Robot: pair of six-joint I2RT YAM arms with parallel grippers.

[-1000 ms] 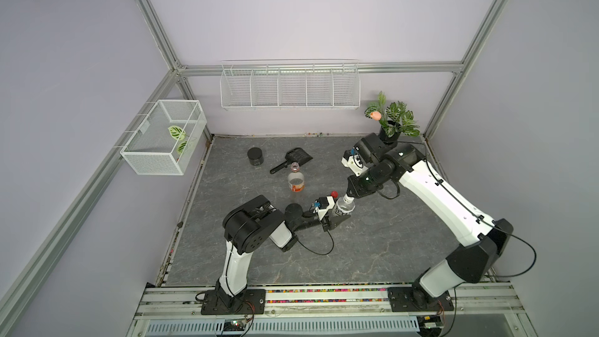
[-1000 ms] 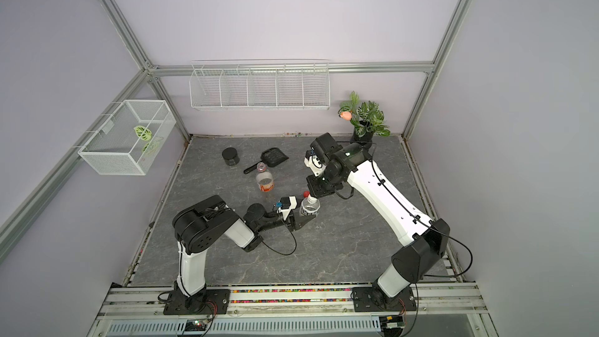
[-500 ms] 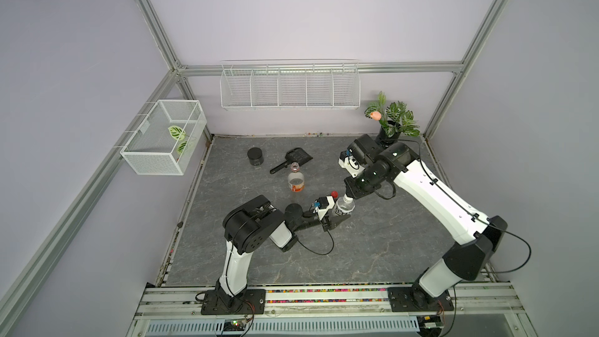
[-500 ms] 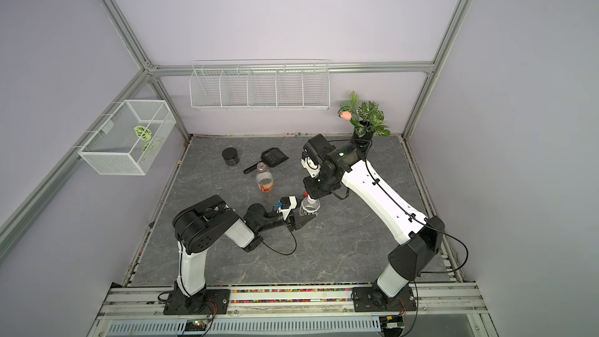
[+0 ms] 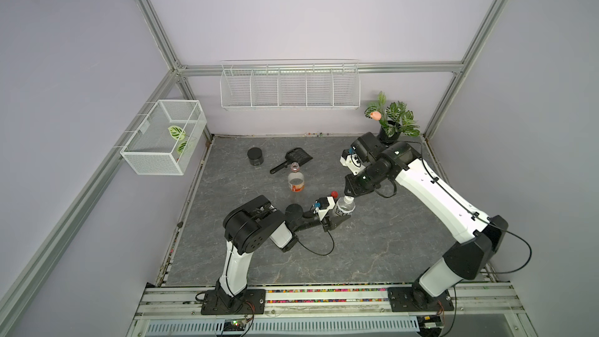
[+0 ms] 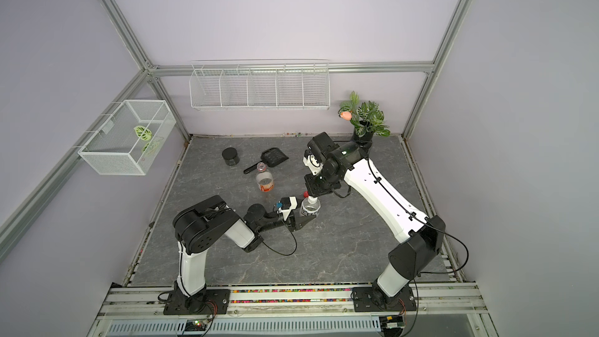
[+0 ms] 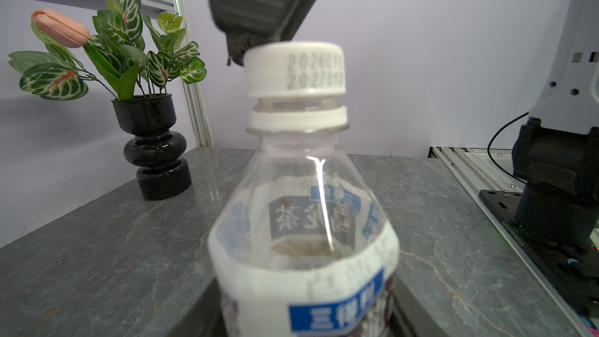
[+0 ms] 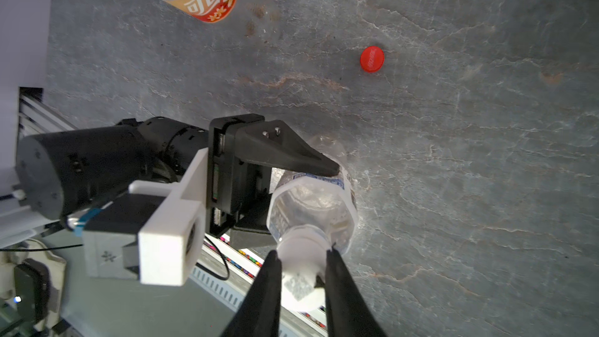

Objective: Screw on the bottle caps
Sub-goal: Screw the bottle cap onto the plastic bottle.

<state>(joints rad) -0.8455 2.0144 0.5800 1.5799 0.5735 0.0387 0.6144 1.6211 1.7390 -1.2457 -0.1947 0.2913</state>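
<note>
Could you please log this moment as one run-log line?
left gripper: shut on short bottle | right gripper: fingers flank white cap on its neck, grip unclear | red cap: loose on table | tall bottle: uncapped

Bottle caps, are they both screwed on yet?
Not yet. The white cap sits on the short bottle, gripped by the left tool, with the right tool around the cap; neck shows under it, so it probably needs more turns. The red cap lies on the table, and the tall bottle stands open.

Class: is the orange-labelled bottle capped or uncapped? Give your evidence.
Uncapped. The orange-labelled bottle stands open-necked; the red cap lies apart on the table.
</note>
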